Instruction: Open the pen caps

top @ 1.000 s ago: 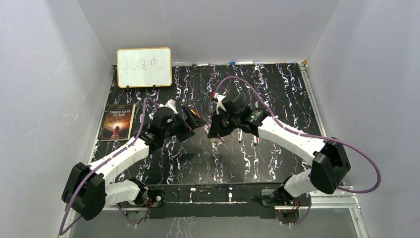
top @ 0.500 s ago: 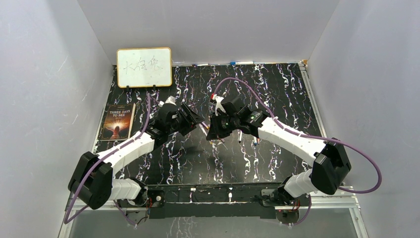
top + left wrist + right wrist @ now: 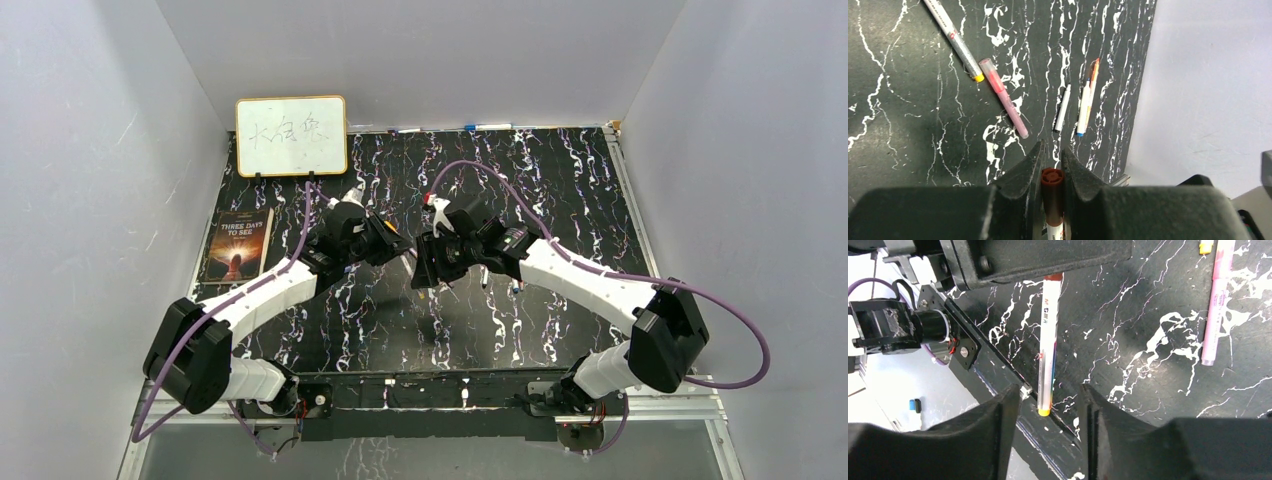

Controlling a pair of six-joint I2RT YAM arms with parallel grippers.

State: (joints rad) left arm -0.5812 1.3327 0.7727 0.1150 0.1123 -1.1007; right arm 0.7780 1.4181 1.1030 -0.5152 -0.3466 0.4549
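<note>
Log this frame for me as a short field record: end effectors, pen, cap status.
left end effector: shut on dark red plastic pen cap
right end effector: open, fingers either side of white pen barrel, not touching it
cap state: on the barrel, not yet pulled off
surroundings: black marbled table, pink translucent pen lying loose
</note>
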